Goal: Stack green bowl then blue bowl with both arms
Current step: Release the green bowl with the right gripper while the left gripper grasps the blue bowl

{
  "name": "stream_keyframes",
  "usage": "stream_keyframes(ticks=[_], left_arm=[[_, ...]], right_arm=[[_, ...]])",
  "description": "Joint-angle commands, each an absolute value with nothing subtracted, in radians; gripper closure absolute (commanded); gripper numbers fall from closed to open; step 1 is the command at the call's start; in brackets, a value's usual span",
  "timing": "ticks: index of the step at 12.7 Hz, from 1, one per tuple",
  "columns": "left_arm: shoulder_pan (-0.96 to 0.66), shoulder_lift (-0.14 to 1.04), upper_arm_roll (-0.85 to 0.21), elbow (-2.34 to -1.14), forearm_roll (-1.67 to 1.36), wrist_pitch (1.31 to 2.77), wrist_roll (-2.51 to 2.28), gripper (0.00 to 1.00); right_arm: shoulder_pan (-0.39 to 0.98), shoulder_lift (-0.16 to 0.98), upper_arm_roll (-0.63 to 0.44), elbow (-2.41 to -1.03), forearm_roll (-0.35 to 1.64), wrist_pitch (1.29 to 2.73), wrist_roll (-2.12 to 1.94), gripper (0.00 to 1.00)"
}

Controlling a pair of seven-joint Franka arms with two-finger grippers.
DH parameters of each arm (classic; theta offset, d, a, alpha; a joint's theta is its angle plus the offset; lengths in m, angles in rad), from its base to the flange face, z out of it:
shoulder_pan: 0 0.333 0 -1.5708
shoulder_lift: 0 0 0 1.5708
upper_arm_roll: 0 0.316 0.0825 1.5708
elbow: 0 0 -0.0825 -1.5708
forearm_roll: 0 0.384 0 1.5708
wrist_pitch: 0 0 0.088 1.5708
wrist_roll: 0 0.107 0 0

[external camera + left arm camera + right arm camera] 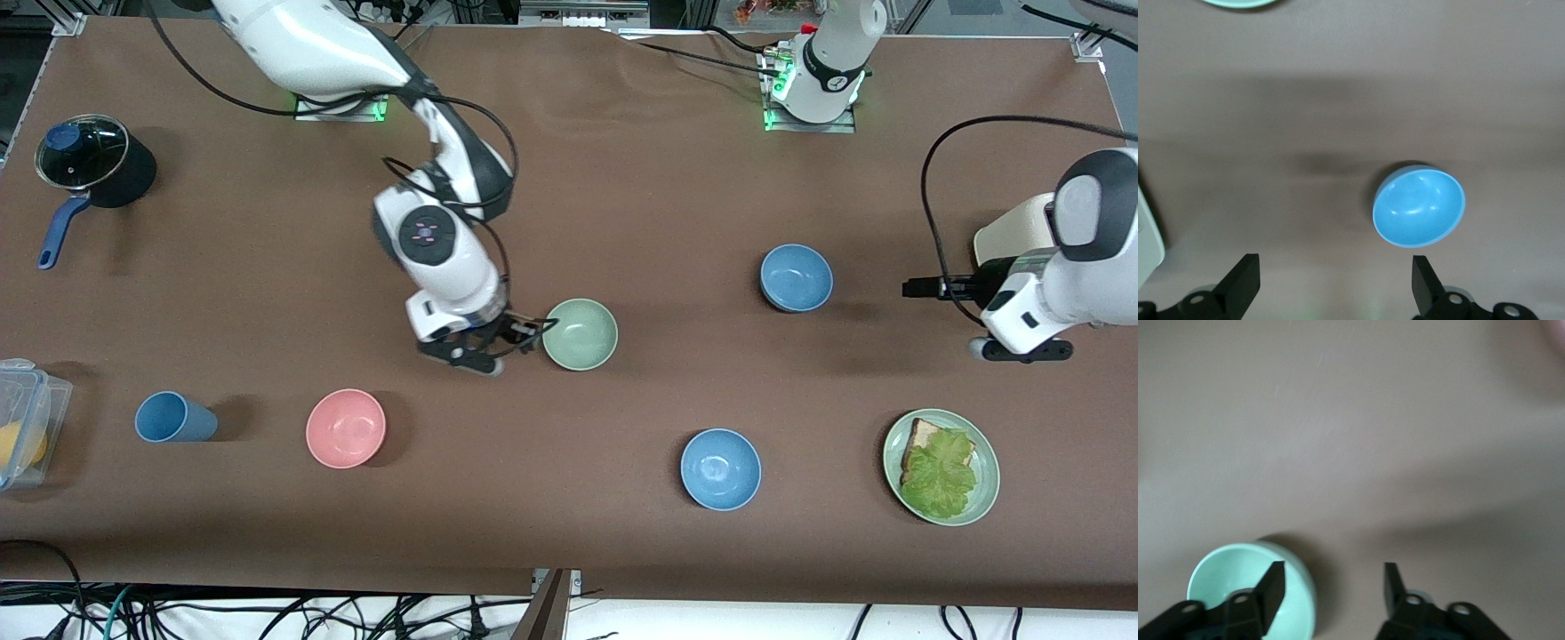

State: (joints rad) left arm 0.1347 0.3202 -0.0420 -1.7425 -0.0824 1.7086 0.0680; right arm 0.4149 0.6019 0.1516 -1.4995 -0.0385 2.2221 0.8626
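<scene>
The pale green bowl (pixel 580 334) sits upright mid-table. My right gripper (pixel 524 336) is open and well above the bowl's rim on the side toward the right arm's end. In the right wrist view the gripper (pixel 1333 567) has one finger over the bowl (pixel 1238 587) and the other outside it, over bare cloth. The steel-blue bowl (pixel 796 277) stands toward the left arm's end. My left gripper (pixel 933 287) hangs open and empty above the cloth beside it. The bowl (pixel 1419 207) shows ahead of the open left gripper (pixel 1335 259).
A brighter sky-blue bowl (pixel 720 468), a pink bowl (pixel 346 428) and a blue cup (pixel 175 417) lie nearer the front camera. A green plate (pixel 987 484) holds toast and lettuce; its rim (pixel 1238 2) shows. A lidded pot (pixel 93 160) and a plastic box (pixel 27 427) are at the right arm's end.
</scene>
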Motion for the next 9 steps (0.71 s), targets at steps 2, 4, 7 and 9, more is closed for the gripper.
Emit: stream_keyframes(ticks=[2,4,7,9], left_arm=[[0.114,0.241,-0.049,-2.041,-0.145,1.989,0.089,0.00],[0.083,0.229,-0.049,-2.153,-0.172,2.128,0.089,0.00],[0.043,0.207,-0.051,-2.288,-0.172,2.307,0.089,0.00],[0.037,0.207,-0.051,-2.318,-0.172,2.347,0.089,0.00]], right_arm=[[0.295,0.395,0.100,-1.555,-0.034,2.012,0.599,0.00],[0.214,0.278,0.097,-1.604,-0.005,1.952,0.507,0.00],[0.144,0.151,0.063,-1.628,0.011,1.806,0.376,0.00],[0.146,0.121,-0.004,-1.605,0.037,1.706,0.249,0.00]])
